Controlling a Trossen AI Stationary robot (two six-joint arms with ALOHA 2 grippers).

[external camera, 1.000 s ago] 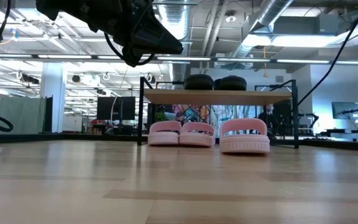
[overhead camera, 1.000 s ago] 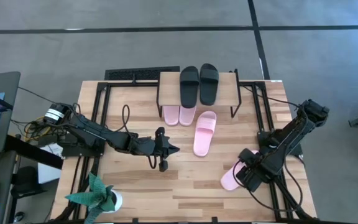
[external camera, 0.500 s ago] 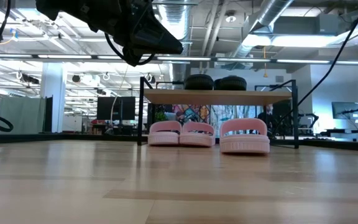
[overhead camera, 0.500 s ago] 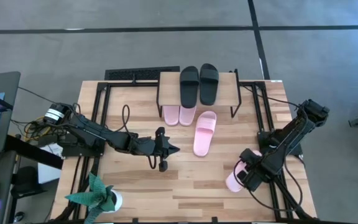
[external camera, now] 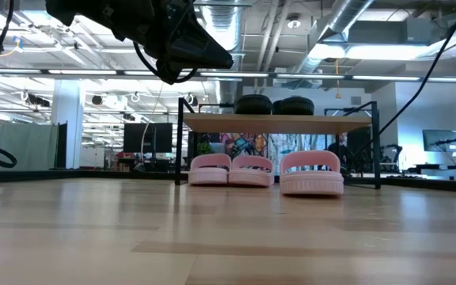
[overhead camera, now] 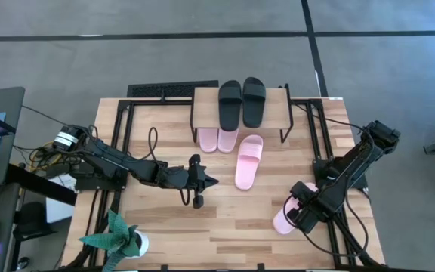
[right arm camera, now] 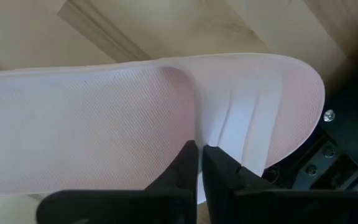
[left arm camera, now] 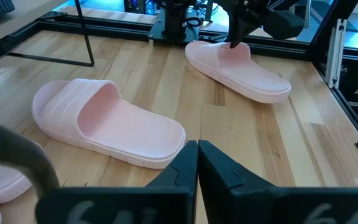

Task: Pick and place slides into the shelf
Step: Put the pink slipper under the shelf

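Note:
Two black slides (overhead camera: 242,103) lie on the shelf's plank top (external camera: 275,123). Two pink slides (overhead camera: 217,140) stand side by side under it. A third pink slide (overhead camera: 248,160) lies on the table just in front of the shelf. A fourth pink slide (overhead camera: 282,217) lies near the table's right edge, under my right gripper (overhead camera: 302,208), which is shut on its strap. My left gripper (overhead camera: 202,181) is shut and empty, above the table's middle left, and shows at the top of the low view (external camera: 172,39). My right gripper pinches the edge of the pink slide's strap (right arm camera: 199,127) between its two fingers (right arm camera: 188,158), at the middle of the strap's open edge, over the footbed. The fingers come from above, pointing down. In the left wrist view the slide's heel end (left arm camera: 272,90) rests on the table.
A small potted plant (overhead camera: 119,238) stands at the table's near left corner. Black metal frames (overhead camera: 123,136) run along the table's left and right sides. Bare wood (overhead camera: 225,227) lies between the two grippers and the near edge.

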